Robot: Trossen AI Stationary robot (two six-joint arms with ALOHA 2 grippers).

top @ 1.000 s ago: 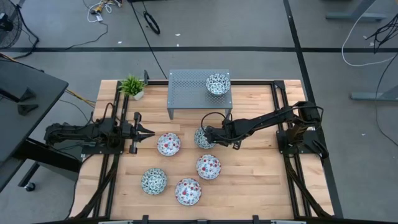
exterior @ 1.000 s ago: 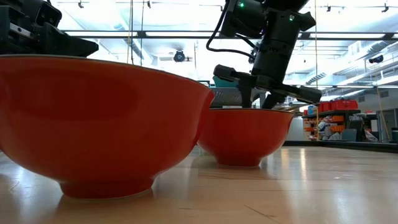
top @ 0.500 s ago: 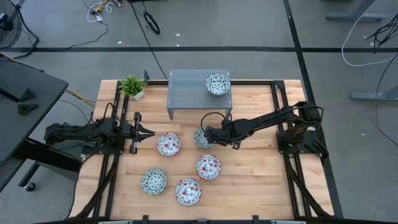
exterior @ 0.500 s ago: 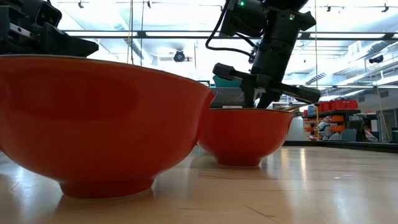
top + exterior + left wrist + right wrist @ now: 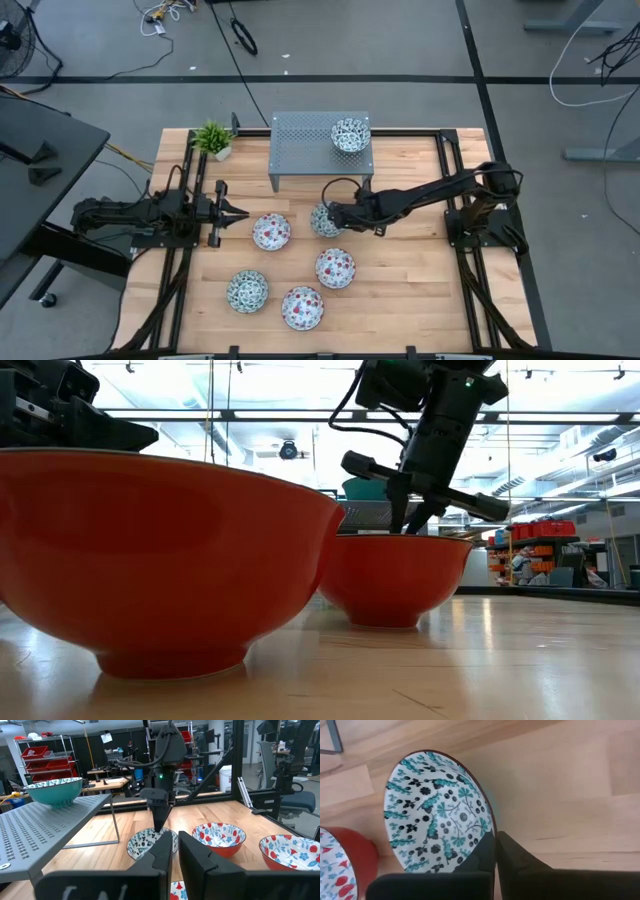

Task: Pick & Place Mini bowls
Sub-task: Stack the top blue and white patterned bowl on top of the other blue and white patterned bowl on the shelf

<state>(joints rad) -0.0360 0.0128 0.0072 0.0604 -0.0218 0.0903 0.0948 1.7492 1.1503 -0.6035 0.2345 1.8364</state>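
Right now the right gripper (image 5: 331,214) has its fingers (image 5: 517,860) pinched together on the rim of a green-teal mini bowl (image 5: 325,222), one finger inside the wall and one outside. That bowl sits on the table (image 5: 420,290) just in front of the grey perforated stand (image 5: 305,140), where another green-teal bowl (image 5: 350,135) already rests near the right end.

The hold is on one thin edge only, so the main risk is that the bowl swings or tips when lifted and slides out of the pinch, since glazed ceramic offers little friction. A drop onto the wood could chip it or send it rolling into the reddish-pink bowl (image 5: 271,231) just beside it on the left. Lifting straight towards the stand also risks knocking the stand's front edge or, on placing, the bowl already on it.

The left gripper (image 5: 236,211) waits near the table's left edge, fingers nearly together and holding nothing, pointing towards the reddish-pink bowl; it is far enough away that a swinging bowl is unlikely to reach it.
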